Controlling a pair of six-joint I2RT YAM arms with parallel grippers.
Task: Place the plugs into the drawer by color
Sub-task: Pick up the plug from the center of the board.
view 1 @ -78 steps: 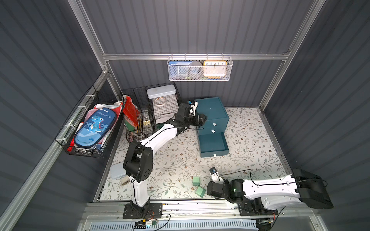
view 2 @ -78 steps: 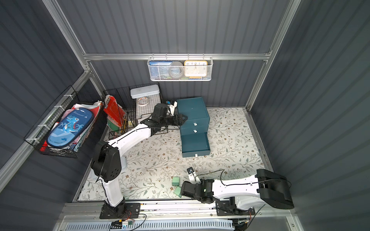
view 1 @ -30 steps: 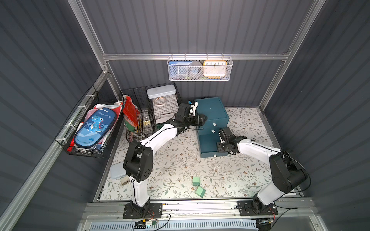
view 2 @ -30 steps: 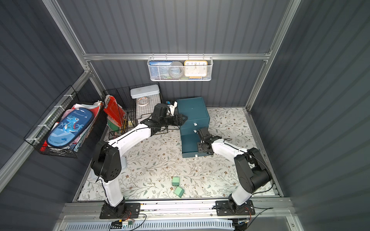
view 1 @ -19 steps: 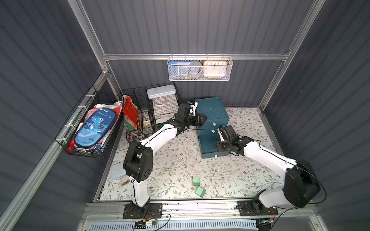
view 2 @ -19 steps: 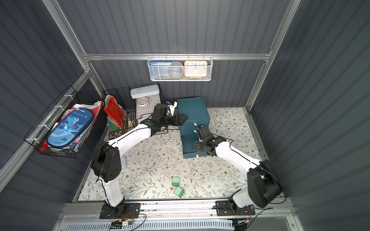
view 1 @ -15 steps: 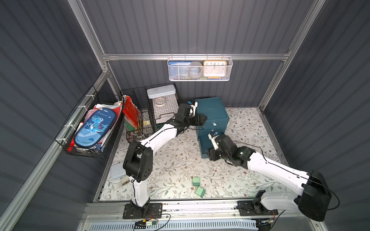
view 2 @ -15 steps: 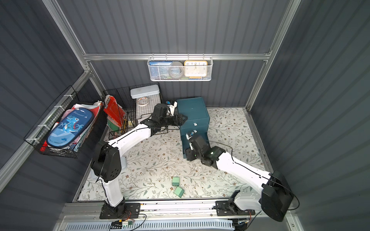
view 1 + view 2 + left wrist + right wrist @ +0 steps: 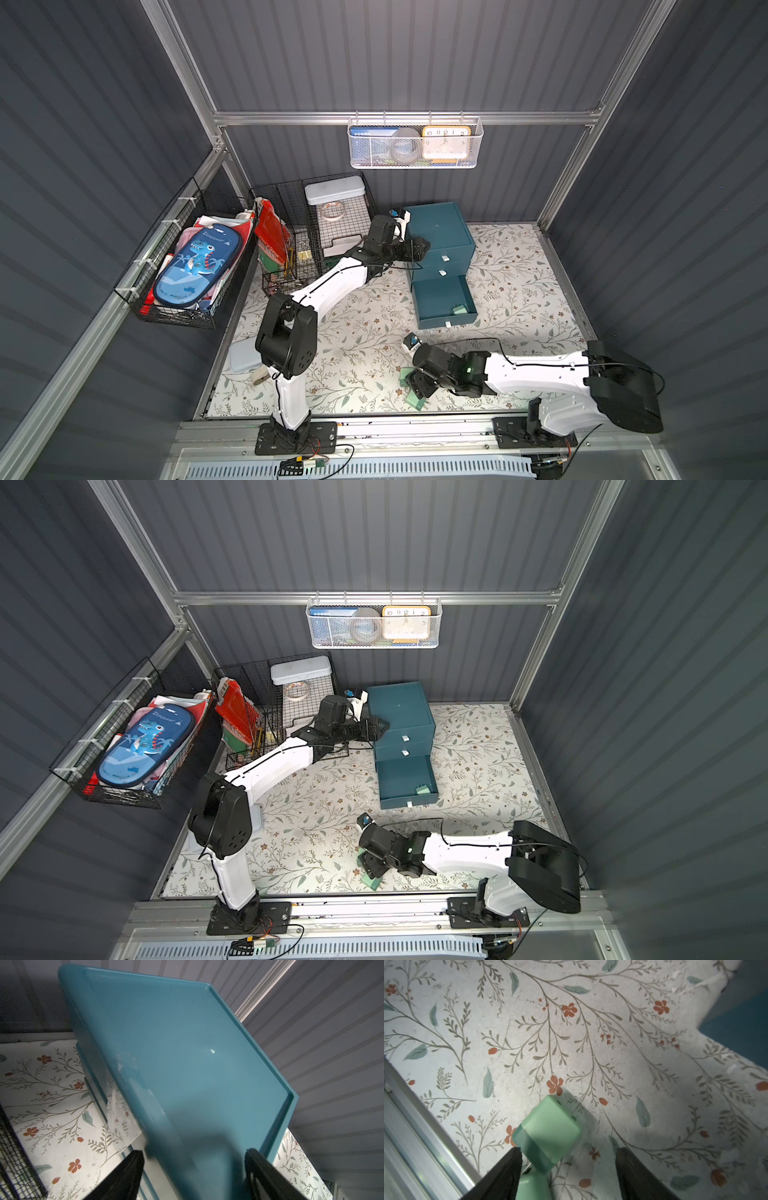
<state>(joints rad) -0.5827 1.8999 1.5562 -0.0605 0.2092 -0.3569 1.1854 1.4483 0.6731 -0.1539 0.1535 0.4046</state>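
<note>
The drawer (image 9: 440,232) is a dark teal cabinet at the back, and it fills the left wrist view (image 9: 187,1053). Its bottom tray (image 9: 432,297) is pulled out, with one mint green plug (image 9: 458,309) inside. My left gripper (image 9: 417,250) (image 9: 194,1153) is open across the cabinet's top front-left corner. Two more mint green plugs (image 9: 415,402) (image 9: 402,380) lie touching near the front rail. My right gripper (image 9: 417,386) (image 9: 568,1149) hovers open over them. One plug (image 9: 550,1130) lies partly between its fingers, and the other plug (image 9: 533,1186) lies under one finger.
Black wire baskets (image 9: 332,224) stand left of the cabinet. A side basket (image 9: 174,316) holds a dinosaur pencil case. A white mesh basket (image 9: 415,162) hangs on the back wall. A pale flat case (image 9: 243,359) lies by the left arm's base. A metal rail (image 9: 415,1126) edges the floor's front.
My right arm swung from the open bottom tray back to the front, over the two green plugs, and its jaws widened. The left arm stayed put.
</note>
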